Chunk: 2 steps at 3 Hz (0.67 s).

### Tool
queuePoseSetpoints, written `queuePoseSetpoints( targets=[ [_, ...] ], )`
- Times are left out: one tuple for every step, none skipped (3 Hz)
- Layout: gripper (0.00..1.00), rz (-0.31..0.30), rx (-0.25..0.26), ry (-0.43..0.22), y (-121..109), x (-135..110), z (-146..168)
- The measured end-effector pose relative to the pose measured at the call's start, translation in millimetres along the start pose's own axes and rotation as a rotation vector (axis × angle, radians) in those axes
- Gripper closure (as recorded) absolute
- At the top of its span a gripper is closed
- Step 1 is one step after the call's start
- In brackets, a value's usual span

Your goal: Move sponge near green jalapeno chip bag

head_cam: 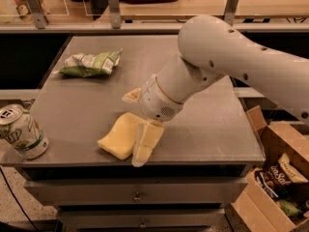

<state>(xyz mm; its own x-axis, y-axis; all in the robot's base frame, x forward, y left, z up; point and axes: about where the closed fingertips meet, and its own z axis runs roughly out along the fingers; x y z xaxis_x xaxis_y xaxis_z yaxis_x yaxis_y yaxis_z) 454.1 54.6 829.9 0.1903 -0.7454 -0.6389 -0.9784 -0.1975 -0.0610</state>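
One pale yellow wavy-sided foam sponge (116, 140) lies flat near the front edge of your grey metal surface (207, 124). Your gripper (133, 128) sits at its right end, fingers spread wide, the front finger (147, 141) touching the sponge, nothing clamped. The crumpled light green foil chip bag (91, 64) is well apart, back left. A green-and-white soda can (21, 132) stands front left.

This is looking like an office pantry: a drawered metal cabinet (207, 129) is standing beside a cardboard box (271, 141) holding snack packets (278, 174), the gripper (135, 129) hanging low over the cabinet's front edge.
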Motion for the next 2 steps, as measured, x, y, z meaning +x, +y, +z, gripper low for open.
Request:
queuePoseSetpoints(
  targets=[
    [0.18,0.01,-0.024,0.0,0.5,-0.3,7.7],
    [0.41,0.032,-0.064,-0.019,0.0,-1.8,8.0]
  ],
)
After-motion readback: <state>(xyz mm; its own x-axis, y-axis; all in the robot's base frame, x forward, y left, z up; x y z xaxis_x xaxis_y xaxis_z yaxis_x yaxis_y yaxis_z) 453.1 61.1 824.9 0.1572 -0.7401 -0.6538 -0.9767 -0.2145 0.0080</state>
